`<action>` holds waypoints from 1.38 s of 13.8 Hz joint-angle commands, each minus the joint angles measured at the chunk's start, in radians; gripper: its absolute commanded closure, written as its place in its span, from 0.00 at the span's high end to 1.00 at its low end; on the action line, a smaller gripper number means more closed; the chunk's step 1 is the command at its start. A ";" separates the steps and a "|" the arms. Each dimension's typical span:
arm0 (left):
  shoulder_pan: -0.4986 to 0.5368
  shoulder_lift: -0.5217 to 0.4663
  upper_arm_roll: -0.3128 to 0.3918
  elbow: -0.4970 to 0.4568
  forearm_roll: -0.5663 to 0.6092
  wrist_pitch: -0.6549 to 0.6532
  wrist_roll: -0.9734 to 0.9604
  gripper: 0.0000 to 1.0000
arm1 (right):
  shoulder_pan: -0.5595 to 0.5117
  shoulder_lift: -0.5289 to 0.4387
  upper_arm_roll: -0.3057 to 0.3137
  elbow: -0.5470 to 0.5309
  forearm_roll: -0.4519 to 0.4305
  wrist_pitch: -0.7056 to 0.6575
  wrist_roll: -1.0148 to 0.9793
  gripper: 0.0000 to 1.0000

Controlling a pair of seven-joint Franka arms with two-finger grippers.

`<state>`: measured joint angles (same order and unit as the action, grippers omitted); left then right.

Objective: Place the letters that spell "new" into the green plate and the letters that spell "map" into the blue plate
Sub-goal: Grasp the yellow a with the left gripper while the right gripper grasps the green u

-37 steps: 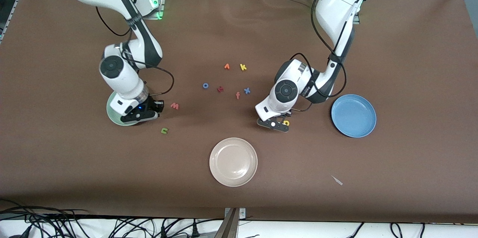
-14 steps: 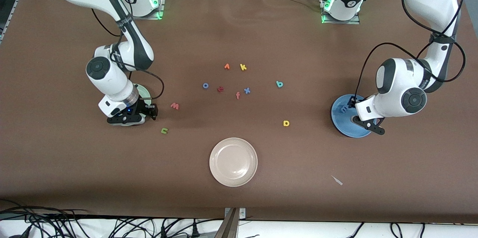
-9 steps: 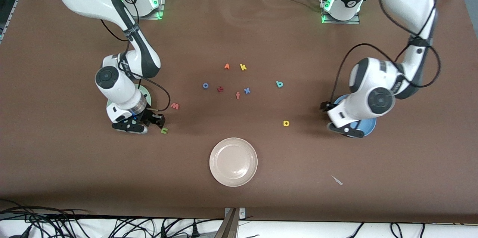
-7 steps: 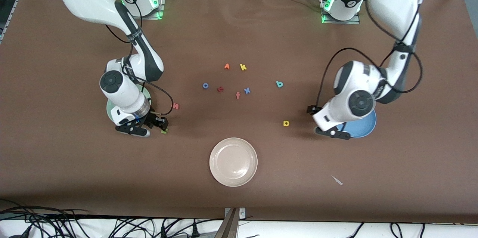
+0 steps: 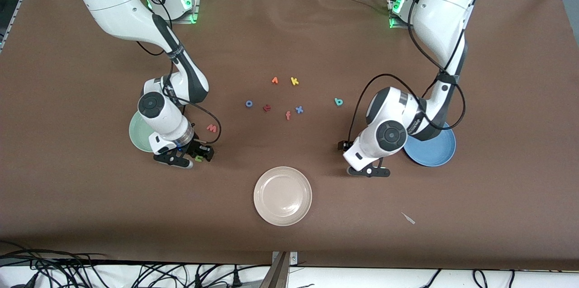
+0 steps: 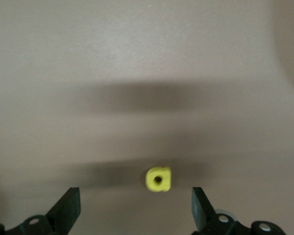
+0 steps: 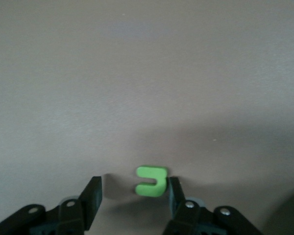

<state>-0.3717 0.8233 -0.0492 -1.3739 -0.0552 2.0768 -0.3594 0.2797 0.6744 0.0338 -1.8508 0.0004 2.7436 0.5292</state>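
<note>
The green n (image 7: 152, 181) lies on the table between the fingers of my right gripper (image 7: 133, 193), which is open; one finger (image 7: 174, 192) touches the n and the other stands apart. In the front view that gripper (image 5: 190, 160) is low beside the green plate (image 5: 139, 133), with the pinkish-red w (image 5: 211, 128) close by. My left gripper (image 6: 134, 213) is wide open over the yellow p (image 6: 158, 178), which lies just ahead of its fingertips. In the front view the left arm's wrist hides the p. The blue plate (image 5: 433, 150) is partly under that arm. The teal letter (image 5: 338, 101) lies on the table.
A beige plate (image 5: 282, 195) sits near the front camera. Mid-table lie a yellow k (image 5: 294, 81), an orange letter (image 5: 274, 80), a blue o (image 5: 249, 103), a dark red letter (image 5: 267, 107), a salmon f (image 5: 287, 115) and a blue x (image 5: 299, 109). A small scrap (image 5: 408, 218) lies near the front edge.
My left gripper opened over the blue plate, then swung across to the yellow p. My right gripper moved from the green plate to straddle the green n.
</note>
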 commanded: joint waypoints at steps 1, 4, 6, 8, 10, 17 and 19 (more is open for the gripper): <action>-0.022 0.066 0.014 0.064 -0.020 0.025 -0.045 1.00 | 0.009 0.019 -0.014 0.024 -0.006 0.007 0.009 0.58; -0.038 0.079 0.014 0.058 -0.018 0.031 -0.056 0.97 | 0.007 0.020 -0.015 0.022 -0.019 0.007 0.003 0.53; -0.038 0.076 0.014 0.056 -0.011 0.031 -0.056 0.88 | 0.009 0.020 -0.028 0.021 -0.043 0.008 0.002 0.50; -0.038 0.076 0.014 0.052 -0.012 0.031 -0.056 0.77 | 0.009 0.024 -0.029 0.016 -0.046 0.022 0.000 0.43; -0.039 0.077 0.014 0.052 -0.009 0.031 -0.056 0.69 | 0.009 0.028 -0.029 0.015 -0.046 0.025 0.000 0.34; -0.039 0.080 0.014 0.021 -0.006 0.037 -0.056 0.54 | 0.009 0.010 -0.032 0.013 -0.046 0.018 -0.029 0.16; -0.039 0.079 0.014 0.018 -0.006 0.034 -0.056 0.43 | 0.009 -0.038 -0.041 0.005 -0.048 -0.025 -0.052 0.16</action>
<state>-0.4000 0.8965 -0.0459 -1.3569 -0.0552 2.1162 -0.4108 0.2831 0.6717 0.0056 -1.8444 -0.0356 2.7480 0.5022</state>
